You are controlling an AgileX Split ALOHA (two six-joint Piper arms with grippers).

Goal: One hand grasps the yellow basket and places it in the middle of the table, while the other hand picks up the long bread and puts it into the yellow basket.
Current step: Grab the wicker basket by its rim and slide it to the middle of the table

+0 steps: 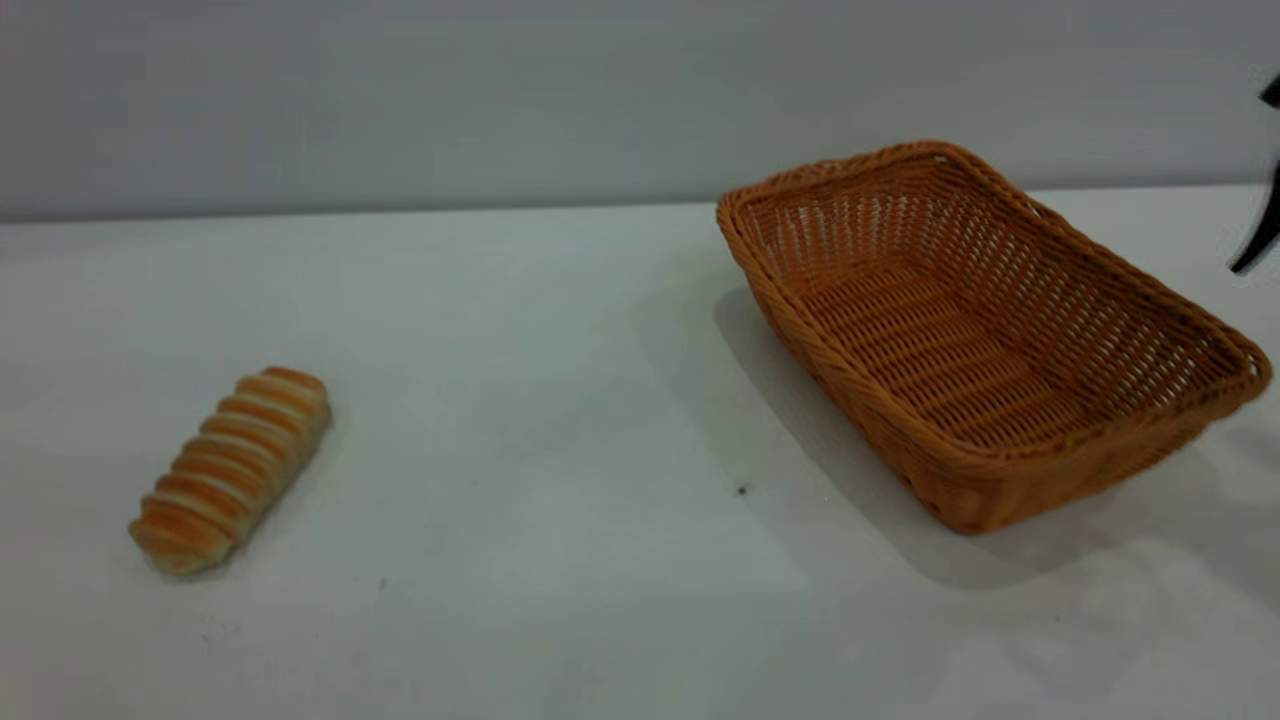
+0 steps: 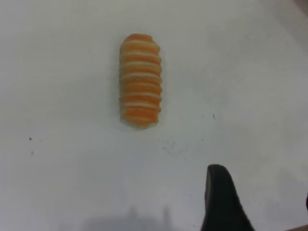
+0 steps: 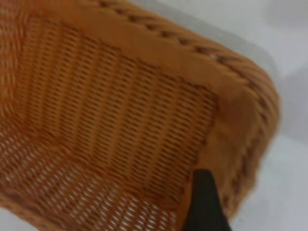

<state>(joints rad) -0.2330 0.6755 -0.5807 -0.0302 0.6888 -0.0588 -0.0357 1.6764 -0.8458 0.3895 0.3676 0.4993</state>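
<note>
White counter (image 1: 520, 330), carrying both task items. The yellow basket (image 1: 985, 330) stands empty at the right side, not yet centred; stiff, light wicker, best taken by the braided rim. The right claw (image 3: 204, 204) hangs over a basket corner, one finger showing; its jaws are parted. The long bread (image 1: 230, 468) lies at the left, well apart; likely soft and light, best gripped across its middle. The left claw (image 2: 226, 204) hovers near it, jaws likewise parted.

Exterior camera faces the table (image 1: 560, 400) low; wrist cameras look down close, sharing nothing.
</note>
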